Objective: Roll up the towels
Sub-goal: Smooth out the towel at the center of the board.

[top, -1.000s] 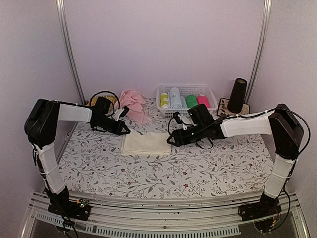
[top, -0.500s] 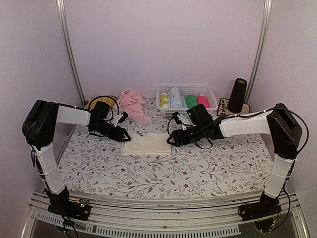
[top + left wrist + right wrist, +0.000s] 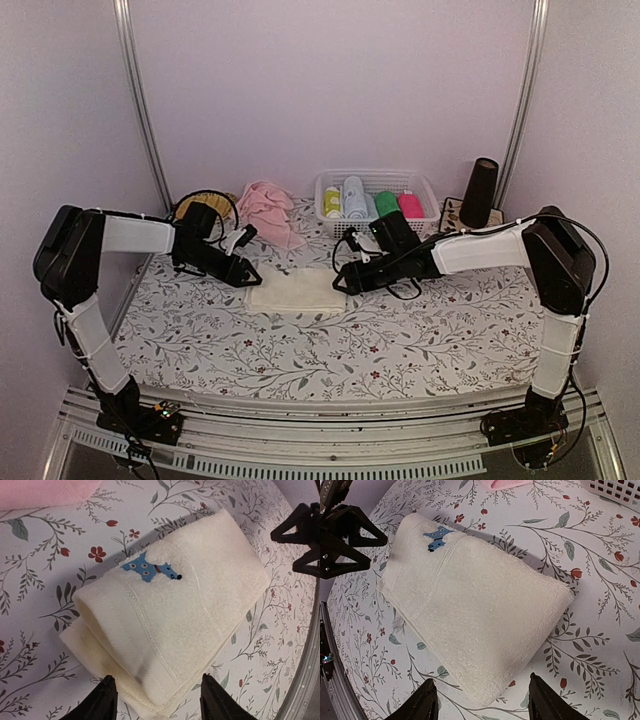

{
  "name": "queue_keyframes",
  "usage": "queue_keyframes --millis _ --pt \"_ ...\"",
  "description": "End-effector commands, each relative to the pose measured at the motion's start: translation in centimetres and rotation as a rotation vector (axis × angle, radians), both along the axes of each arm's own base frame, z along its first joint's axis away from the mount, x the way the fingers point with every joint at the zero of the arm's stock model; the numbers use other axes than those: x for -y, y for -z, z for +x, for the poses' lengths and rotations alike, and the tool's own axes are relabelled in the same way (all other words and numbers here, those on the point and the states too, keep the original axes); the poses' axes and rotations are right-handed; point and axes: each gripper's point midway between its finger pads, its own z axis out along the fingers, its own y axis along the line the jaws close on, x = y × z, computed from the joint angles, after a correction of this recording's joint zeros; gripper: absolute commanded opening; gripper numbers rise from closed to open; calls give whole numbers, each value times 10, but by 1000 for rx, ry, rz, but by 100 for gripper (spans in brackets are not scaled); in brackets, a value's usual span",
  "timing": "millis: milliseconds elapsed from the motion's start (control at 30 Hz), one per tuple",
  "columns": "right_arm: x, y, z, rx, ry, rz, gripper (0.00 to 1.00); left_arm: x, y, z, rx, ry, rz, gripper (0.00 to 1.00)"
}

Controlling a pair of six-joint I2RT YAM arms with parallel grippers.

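Floral tablecloth (image 3: 400, 340), folded cream towel (image 3: 297, 290) between both spread jaws

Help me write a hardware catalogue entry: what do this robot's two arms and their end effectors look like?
The left arm and right arm match: white tubular links between bulky black joint housings, with thin black cables looping by the wrists. The left end effector and right end effector each carry two matte black fingers with wedge-shaped tips. No lettering is legible.
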Motion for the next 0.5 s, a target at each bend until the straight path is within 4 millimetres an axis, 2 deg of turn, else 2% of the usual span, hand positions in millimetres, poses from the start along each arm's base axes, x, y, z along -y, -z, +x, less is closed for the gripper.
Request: queue_keyframes --millis 0,167,333,467 --pt "-1 4 -1 -6 4 3 62 7 8 -9 -62 36 -11 57" --pt "-1 2 -3 -6 1 9 62 4 26 -8 -93 13 37 57" --pt "-1 2 -3 -3 -1 5 62 10 33 -18 -125 49 34 56" --pt "-1 5 -3 -6 -3 4 62 12 40 -27 -160 67 39 48"
